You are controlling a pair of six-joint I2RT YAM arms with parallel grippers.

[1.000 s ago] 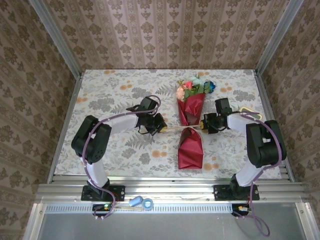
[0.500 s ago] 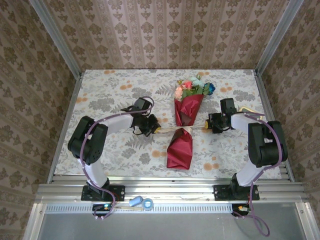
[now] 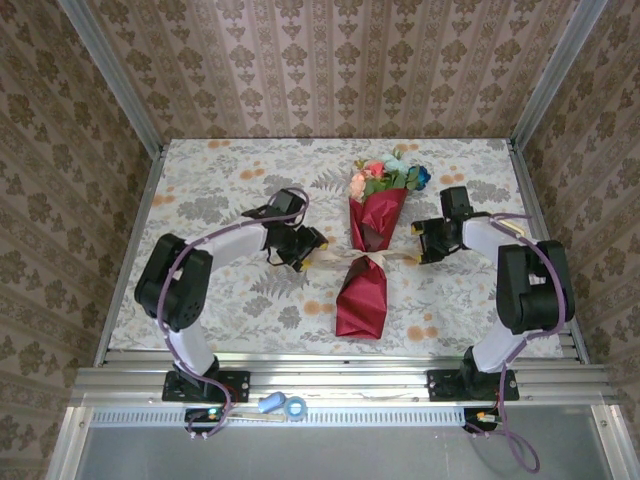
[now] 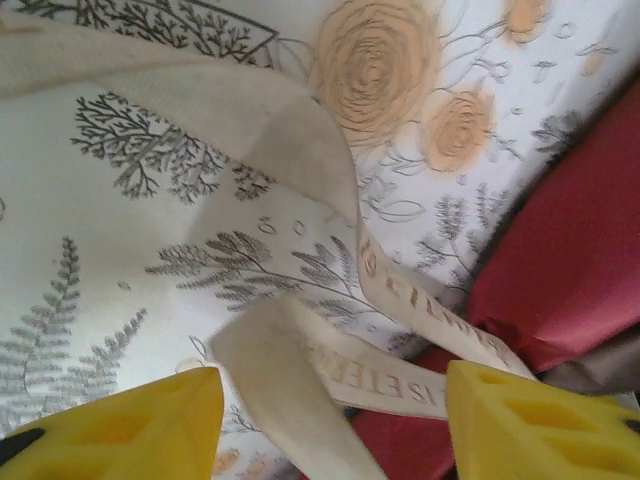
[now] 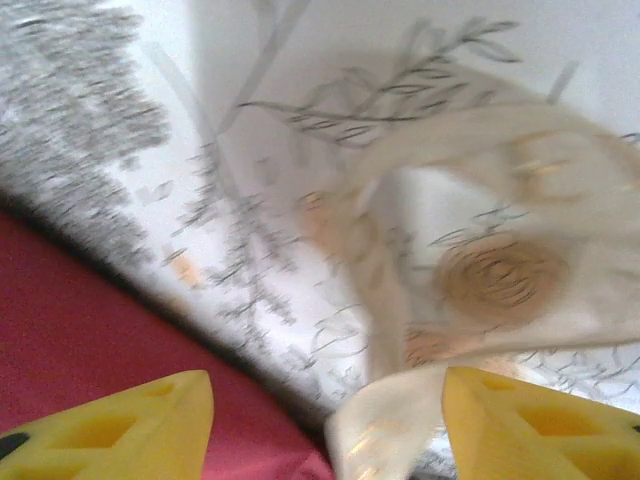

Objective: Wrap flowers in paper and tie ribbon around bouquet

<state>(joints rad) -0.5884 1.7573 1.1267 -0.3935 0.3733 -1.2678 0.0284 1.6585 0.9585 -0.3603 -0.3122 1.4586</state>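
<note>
The bouquet (image 3: 366,260) lies in the middle of the table. Its flowers (image 3: 388,177) point away from me, and the crimson paper (image 3: 361,295) is pinched at the waist. The cream ribbon (image 3: 368,262) circles that waist, and its ends trail out to both sides. My left gripper (image 3: 312,249) sits just left of the waist. In the left wrist view its jaws (image 4: 330,425) stand open, with a loose ribbon (image 4: 300,135) end lying between them beside the red paper (image 4: 570,250). My right gripper (image 3: 424,241) is just right of the waist, open (image 5: 325,420) over slack ribbon (image 5: 480,215) and paper (image 5: 80,330).
The tablecloth (image 3: 220,190) is printed with orange and grey blossoms. Wallpapered walls close in the table on three sides. A blue roll (image 3: 295,406) and a small blue object (image 3: 269,404) rest on the metal rail in front of the arm bases.
Both grippers have opened and let go of the ribbon ends, which now lie slack instead of pulled taut. The bouquet has shifted slightly left and tilted. The right gripper has moved back a little.
</note>
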